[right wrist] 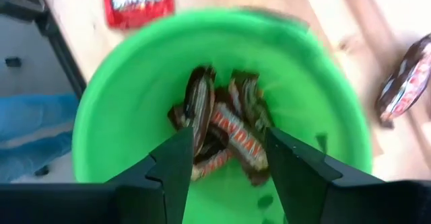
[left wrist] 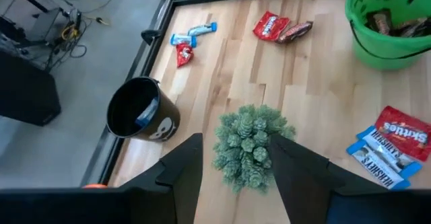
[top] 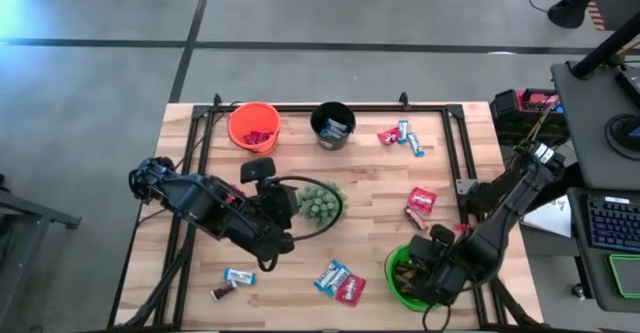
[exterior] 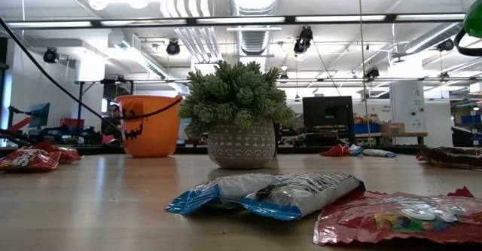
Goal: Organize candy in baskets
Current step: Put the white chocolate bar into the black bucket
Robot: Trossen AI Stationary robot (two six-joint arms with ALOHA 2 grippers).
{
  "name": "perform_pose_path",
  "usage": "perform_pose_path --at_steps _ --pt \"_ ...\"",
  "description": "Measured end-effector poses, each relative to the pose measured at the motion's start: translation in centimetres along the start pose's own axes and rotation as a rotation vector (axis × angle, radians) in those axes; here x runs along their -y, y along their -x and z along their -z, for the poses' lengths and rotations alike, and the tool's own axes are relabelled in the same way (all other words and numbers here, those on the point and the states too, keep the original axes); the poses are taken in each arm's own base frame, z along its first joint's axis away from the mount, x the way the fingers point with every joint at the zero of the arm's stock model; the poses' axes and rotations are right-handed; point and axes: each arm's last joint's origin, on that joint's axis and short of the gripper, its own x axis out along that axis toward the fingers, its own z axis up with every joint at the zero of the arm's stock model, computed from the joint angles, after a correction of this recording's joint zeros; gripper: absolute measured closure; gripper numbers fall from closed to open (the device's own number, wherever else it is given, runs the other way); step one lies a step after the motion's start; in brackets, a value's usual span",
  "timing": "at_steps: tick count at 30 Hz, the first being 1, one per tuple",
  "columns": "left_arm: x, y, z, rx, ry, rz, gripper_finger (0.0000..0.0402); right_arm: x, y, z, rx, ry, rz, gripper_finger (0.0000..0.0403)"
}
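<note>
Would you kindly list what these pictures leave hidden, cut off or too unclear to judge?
- High view: the green basket is half covered by the right end effector, so its contents are hidden there.
- Low view: the black basket is not visible at all; the plant fills the middle.
- Left wrist view: the orange basket is cut to a sliver at the edge.
- Right wrist view: the dark candy is blurred; it cannot be counted.

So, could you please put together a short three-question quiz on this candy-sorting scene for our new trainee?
1. True or false: the right gripper hangs open over the green bucket.
2. Which bucket holds dark brown bars? A orange bucket B black bucket C green bucket
3. Fill in: the left gripper points at the ____.

Key: 1 true; 2 C; 3 plant.
</note>
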Motion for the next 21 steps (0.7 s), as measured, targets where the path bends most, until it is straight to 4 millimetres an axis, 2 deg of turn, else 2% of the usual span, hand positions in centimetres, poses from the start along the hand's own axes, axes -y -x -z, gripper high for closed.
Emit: perform_pose_path --at_steps 6,12,16,21 --pt "-0.4 -0.1 -0.1 0.005 0.005 -0.018 0.0224 0.6 0.3 -2.2 0.079 0.019 0.033 0.0225" --pt "-1.6 -1.0 -0.6 0.023 0.031 -0.116 0.023 2.0 1.3 -5.6 0.184 -0.014 0.09 0.0223" --pt "-3.5 -1.9 -1.0 0.008 0.076 -0.161 0.0234 3.7 1.8 -7.8 0.226 -0.006 0.121 0.0222" --pt "-6.6 -3.2 -1.5 -0.025 0.122 -0.215 0.0235 6.8 2.5 -11.0 0.258 -0.071 0.164 0.0222"
